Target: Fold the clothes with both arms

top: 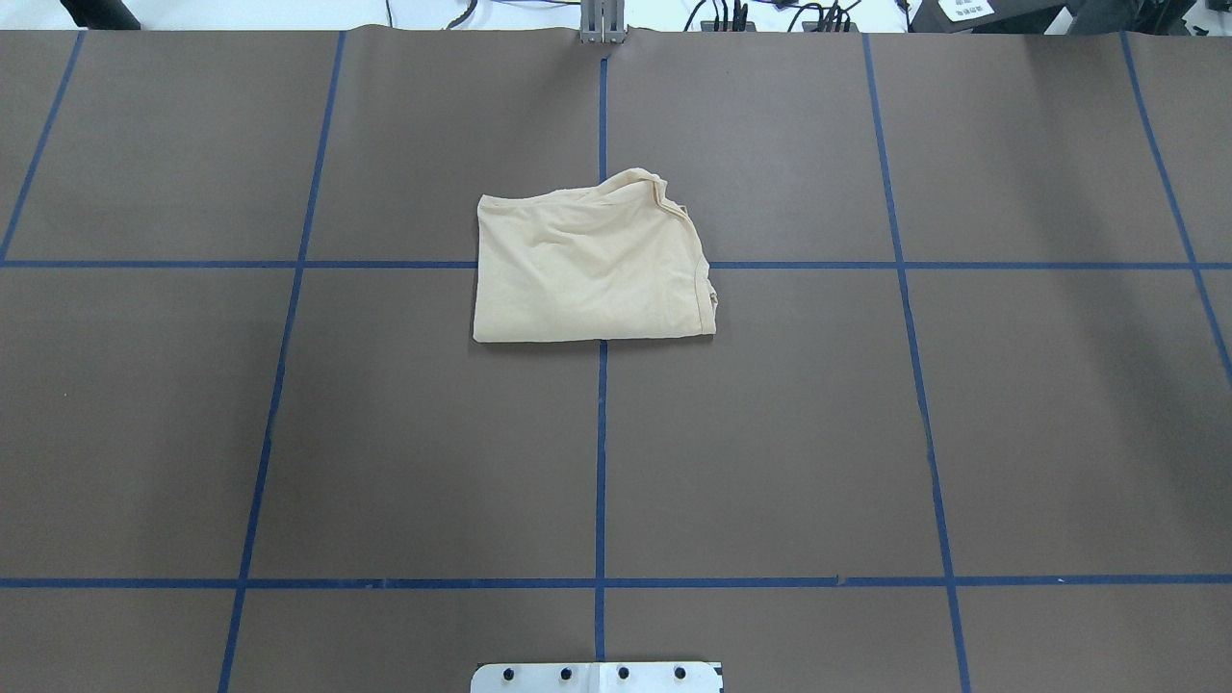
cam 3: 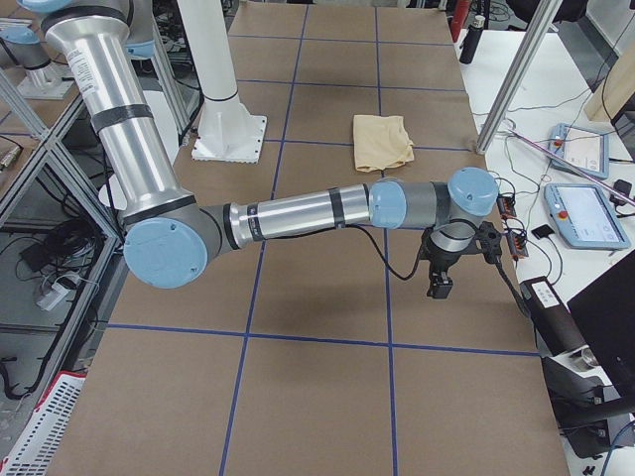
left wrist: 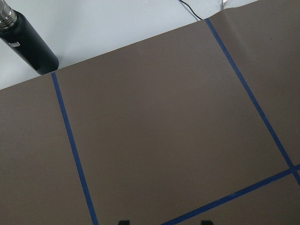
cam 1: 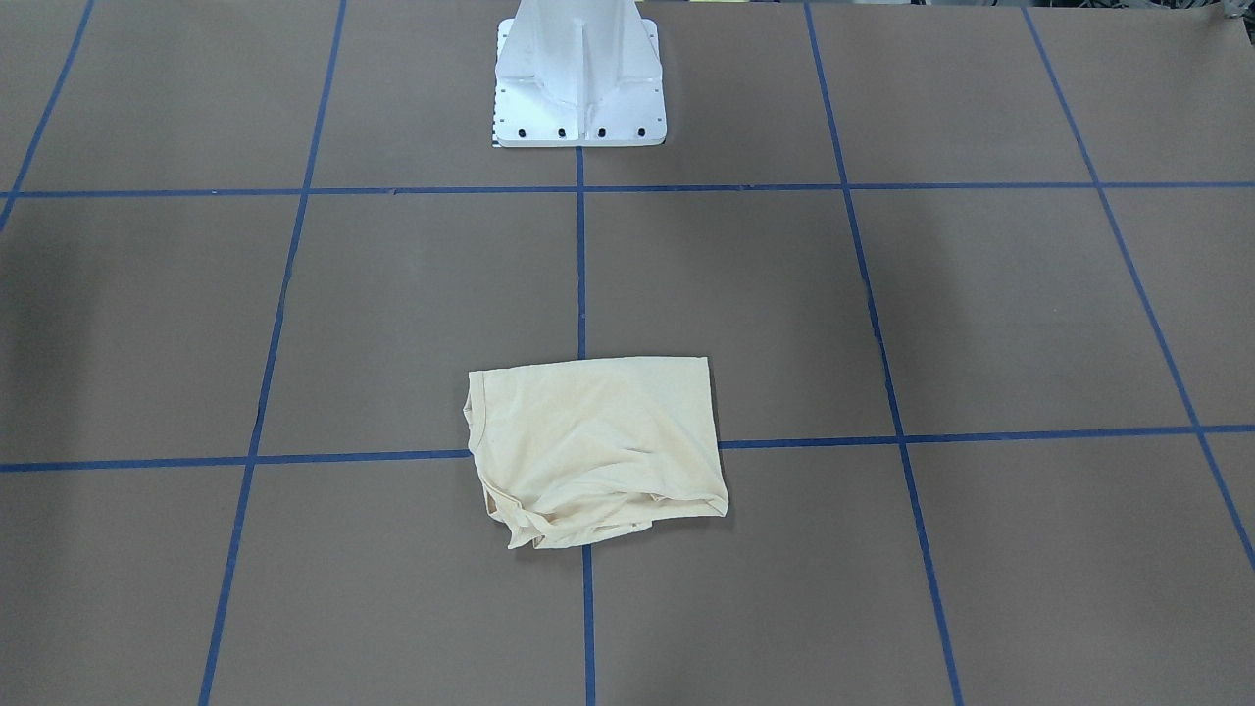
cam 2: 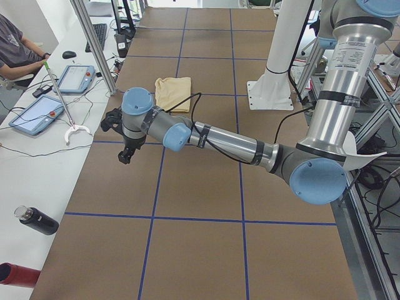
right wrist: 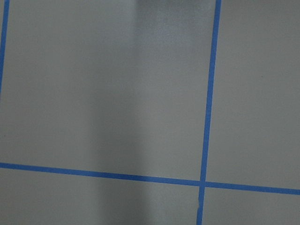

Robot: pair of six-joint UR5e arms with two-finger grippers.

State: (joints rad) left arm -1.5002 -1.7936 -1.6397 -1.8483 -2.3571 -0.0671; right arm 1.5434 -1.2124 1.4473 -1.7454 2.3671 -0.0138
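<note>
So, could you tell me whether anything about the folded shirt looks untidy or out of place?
The shirt is a rough rectangle, but its edge farthest from the pedestal is bunched and wrinkled, and layers poke out unevenly at its right corner in the overhead view. Nothing else stands out.

One shirt (top: 592,265) lies on one bench (top: 289,433). There are two robot arms, the left arm (cam 2: 225,142) and the right arm (cam 3: 298,210), each with one claw: left claw (cam 2: 125,153), right claw (cam 3: 438,283). One white pedestal (cam 1: 578,88). On the side desk there are two tablets (cam 2: 76,78) (cam 2: 31,114) and two bottles: one black bottle (cam 2: 37,220), one red bottle (cam 2: 15,275). One person (cam 2: 15,53) is at the upper left.
</note>
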